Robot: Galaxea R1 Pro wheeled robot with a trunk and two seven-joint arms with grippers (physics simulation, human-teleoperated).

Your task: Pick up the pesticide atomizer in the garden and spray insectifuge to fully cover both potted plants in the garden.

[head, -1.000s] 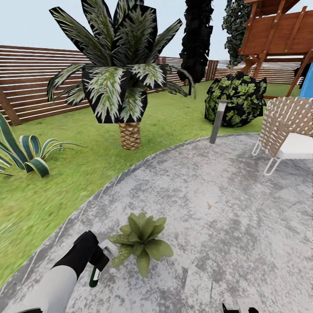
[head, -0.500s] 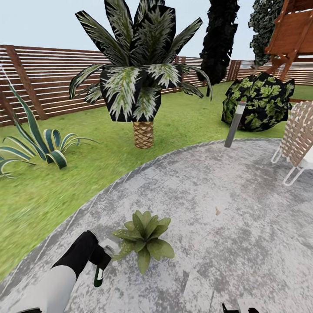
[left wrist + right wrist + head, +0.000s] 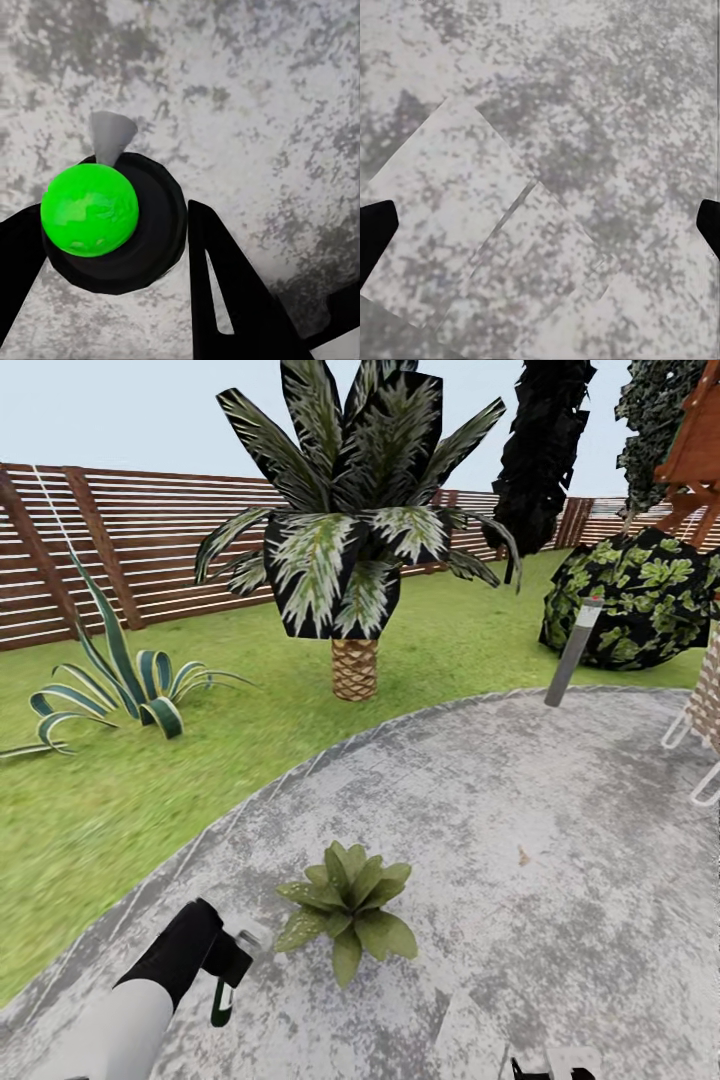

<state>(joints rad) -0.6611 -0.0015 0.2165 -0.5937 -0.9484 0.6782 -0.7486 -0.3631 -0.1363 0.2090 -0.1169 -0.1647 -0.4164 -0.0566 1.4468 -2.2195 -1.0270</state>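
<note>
One potted plant, a low rosette of broad green leaves, stands on the grey paved circle near me. The other potted plant is out of view. My left gripper is shut on the pesticide atomizer, which hangs base-down just left of the rosette, its pale head pointing at the leaves. In the left wrist view the atomizer shows end-on between the black fingers. My right gripper is open over bare paving, its tips far apart.
A palm with a scaly trunk and a striped agave stand on the lawn behind the paving. A grey bollard light, a dark bush and a wicker chair's edge are at the right. A slat fence closes the back.
The whole picture has slid right, so the camera has turned left. My left gripper keeps hold of the atomizer, which now sits slightly further from the plant's leaves.
</note>
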